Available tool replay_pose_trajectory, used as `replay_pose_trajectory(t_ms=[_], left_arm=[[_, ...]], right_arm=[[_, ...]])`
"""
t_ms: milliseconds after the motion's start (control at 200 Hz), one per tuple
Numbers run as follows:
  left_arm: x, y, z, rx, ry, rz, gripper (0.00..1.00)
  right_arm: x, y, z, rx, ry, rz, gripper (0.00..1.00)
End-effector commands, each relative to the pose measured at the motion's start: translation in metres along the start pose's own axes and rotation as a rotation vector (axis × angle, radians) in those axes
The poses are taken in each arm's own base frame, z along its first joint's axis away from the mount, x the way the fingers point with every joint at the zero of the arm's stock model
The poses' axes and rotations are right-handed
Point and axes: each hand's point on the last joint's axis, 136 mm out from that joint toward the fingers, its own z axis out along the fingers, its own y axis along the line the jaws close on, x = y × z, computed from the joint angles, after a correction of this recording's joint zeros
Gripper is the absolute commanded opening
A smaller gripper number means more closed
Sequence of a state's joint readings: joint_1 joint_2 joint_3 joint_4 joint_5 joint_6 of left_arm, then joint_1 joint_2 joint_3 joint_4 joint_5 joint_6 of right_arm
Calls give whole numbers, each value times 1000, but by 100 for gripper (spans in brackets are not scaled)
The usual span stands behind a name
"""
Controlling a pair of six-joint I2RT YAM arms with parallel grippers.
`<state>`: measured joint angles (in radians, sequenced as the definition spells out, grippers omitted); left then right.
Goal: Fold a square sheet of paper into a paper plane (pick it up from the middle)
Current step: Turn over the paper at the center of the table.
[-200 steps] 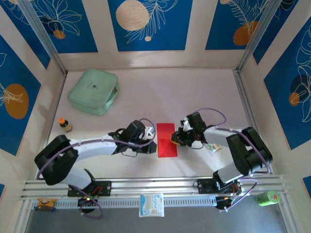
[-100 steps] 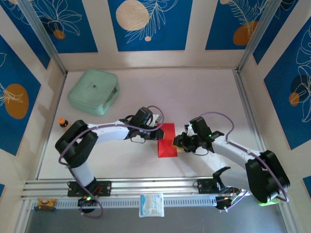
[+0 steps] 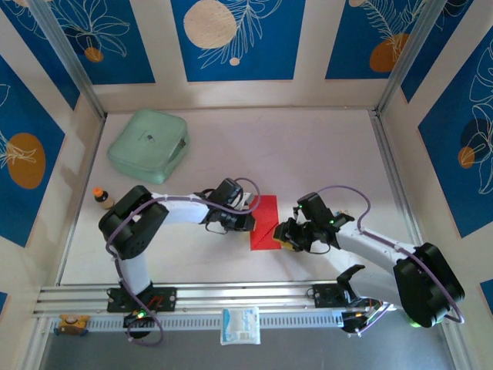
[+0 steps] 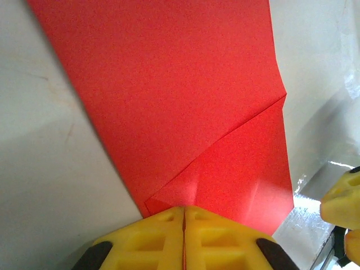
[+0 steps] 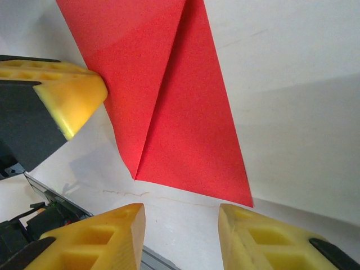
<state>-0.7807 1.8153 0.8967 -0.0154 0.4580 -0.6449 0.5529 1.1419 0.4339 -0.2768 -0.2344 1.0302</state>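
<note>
Red square sheet of paper [image 3: 266, 227] lies front-to-back on the tabletop [image 3: 308, 154].
The left pincer [image 3: 247, 220] is clenched at its left edge, perhaps nipping it; the right pincer [image 3: 286, 237], released, sits beside the near corner.

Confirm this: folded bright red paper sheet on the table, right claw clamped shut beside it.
Not shut: the right wrist view shows the right claw open, its yellow fingers apart. The folded bright red paper sheet does lie on the table beside it.

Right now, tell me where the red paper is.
In the top view the red paper lies near the table's middle, between the left gripper at its left edge and the open right gripper on its right.
</note>
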Motion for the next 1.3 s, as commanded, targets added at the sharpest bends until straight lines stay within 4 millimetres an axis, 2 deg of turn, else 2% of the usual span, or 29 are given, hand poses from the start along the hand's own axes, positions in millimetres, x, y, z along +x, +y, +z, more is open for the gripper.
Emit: replay_pose_trajectory(t_ms=[0,265,405,665,775,1035,1180,1295], left_arm=[[15,20,7,-52,55,-18,8],[14,17,7,-41,51,-20,7],[14,17,7,-42,53,-17,7],[14,17,8,-35,52,-25,6],[14,17,8,-36,52,-25,6],[14,17,8,-34,52,-29,6],[14,15,8,-28,51,-30,6],[14,15,8,-24,50,-33,6]], right_arm=[[0,3,2,8,8,7,40],[-4,-1,13,28,15,24,42],[-6,10,20,-29,22,20,46],[-17,25,25,-62,11,-12,46],[-27,27,21,-58,-12,-20,50],[-51,32,20,-100,-23,-42,51],[-64,24,20,-103,-63,-12,49],[-68,22,21,-117,-60,-3,45]])
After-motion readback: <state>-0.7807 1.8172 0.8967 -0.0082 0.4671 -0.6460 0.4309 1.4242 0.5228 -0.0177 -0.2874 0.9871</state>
